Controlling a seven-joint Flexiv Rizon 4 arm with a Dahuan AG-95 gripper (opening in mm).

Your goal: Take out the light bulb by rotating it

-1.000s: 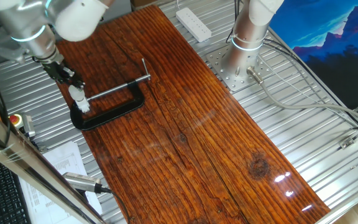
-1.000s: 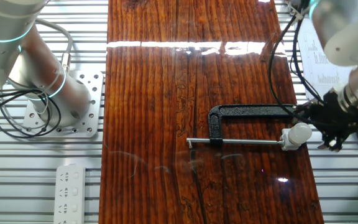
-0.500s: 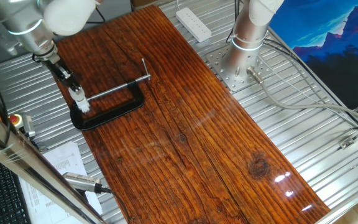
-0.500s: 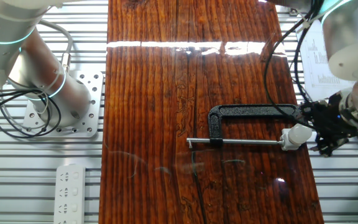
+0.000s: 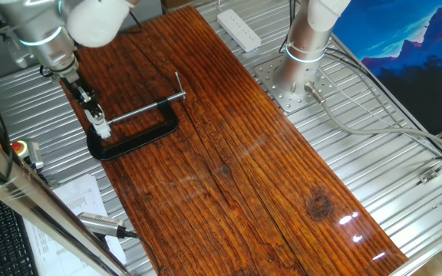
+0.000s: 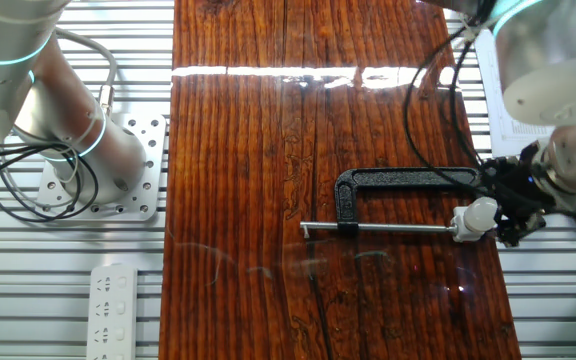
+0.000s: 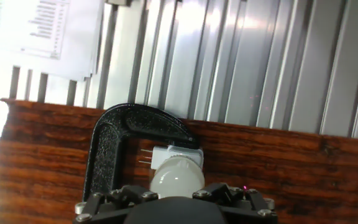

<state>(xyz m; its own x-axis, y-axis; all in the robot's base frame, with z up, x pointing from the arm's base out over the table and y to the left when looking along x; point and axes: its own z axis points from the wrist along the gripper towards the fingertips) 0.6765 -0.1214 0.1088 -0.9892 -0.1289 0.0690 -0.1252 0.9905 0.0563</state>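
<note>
The light bulb (image 7: 176, 177) sits in its white socket (image 7: 175, 155) held by the black C-clamp (image 6: 408, 182), straight ahead of the gripper (image 6: 506, 208) and on its axis, though whether the jaws are pinching it I cannot tell.

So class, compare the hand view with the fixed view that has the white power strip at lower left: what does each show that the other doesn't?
Only the hand view shows the white socket with its pins, behind the light bulb. Only the fixed view shows the clamp's steel screw rod, the power strip and a second arm's base. Both show the bulb at the tool, the black C-clamp and the wooden board.
</note>
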